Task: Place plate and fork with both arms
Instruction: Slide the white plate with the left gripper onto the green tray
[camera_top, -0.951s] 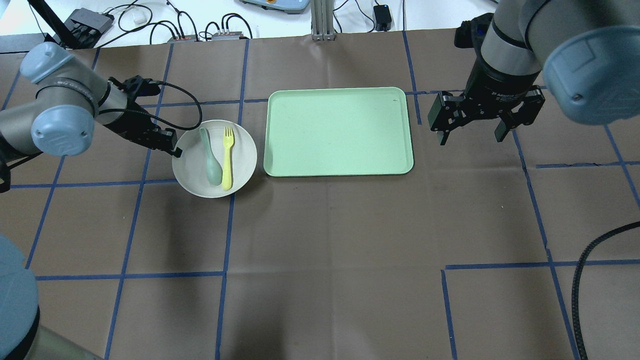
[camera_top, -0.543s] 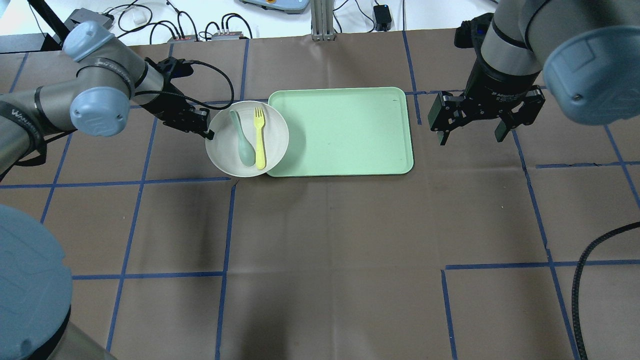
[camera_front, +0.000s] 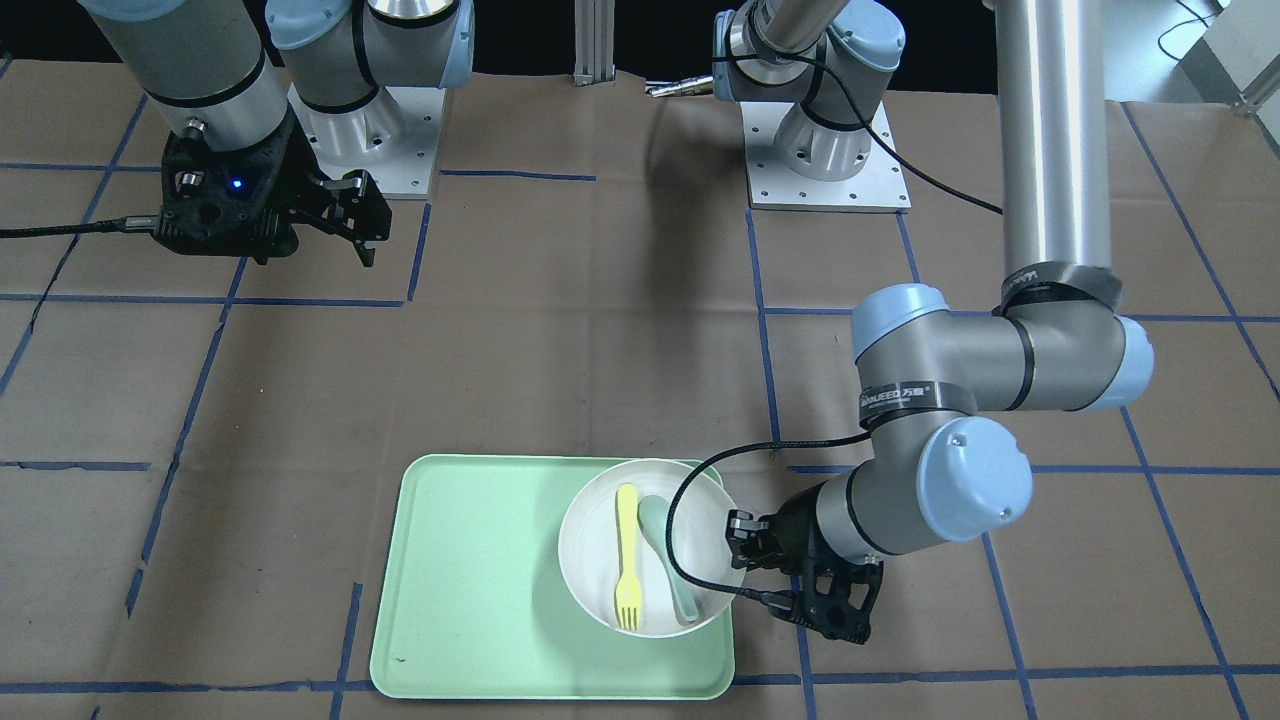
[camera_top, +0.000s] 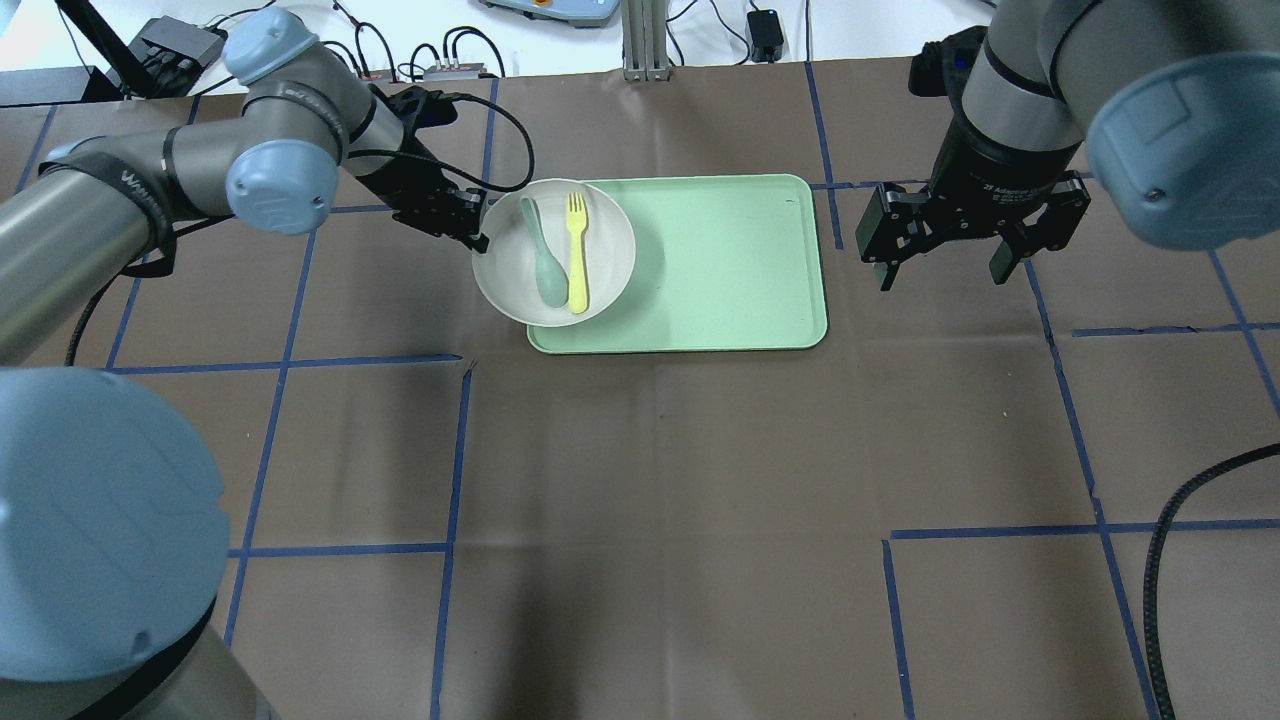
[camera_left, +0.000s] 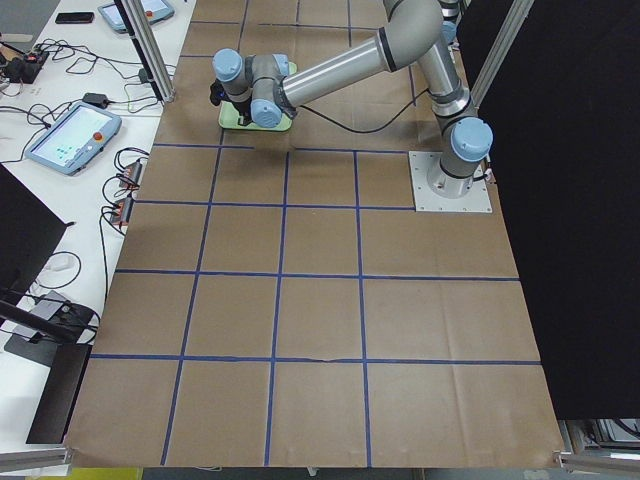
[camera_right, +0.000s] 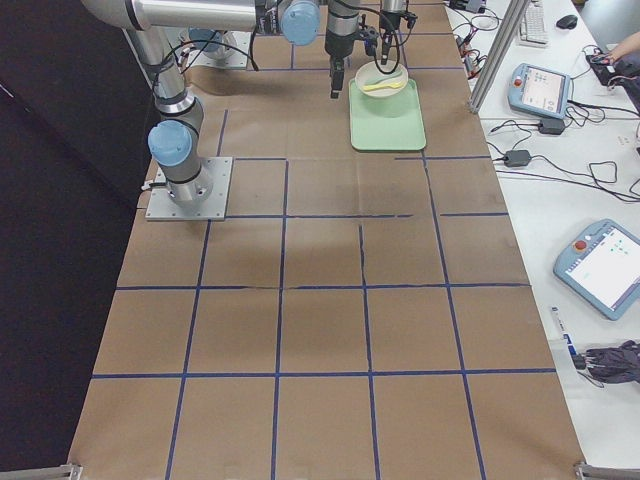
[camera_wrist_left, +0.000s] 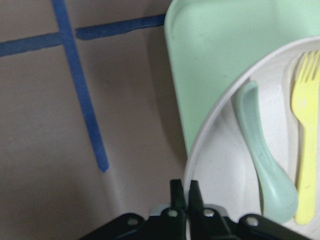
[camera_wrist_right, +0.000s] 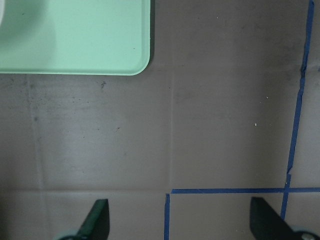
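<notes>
My left pincer pinches the plate by its rim. The plate, carrying the fork, overlaps the tray at its left end. I judge the plate nearly placed and the fork not yet handled. My right pincer hangs wide open over the surface.

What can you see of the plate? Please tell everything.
Round, shallow, off-white plate with a raised rim, looking like matte plastic. It sits level, partly over the green tray, overhanging its edge on the robot's left. A yellow fork and grey-green spoon lie in it. The left gripper pinches its rim.
</notes>
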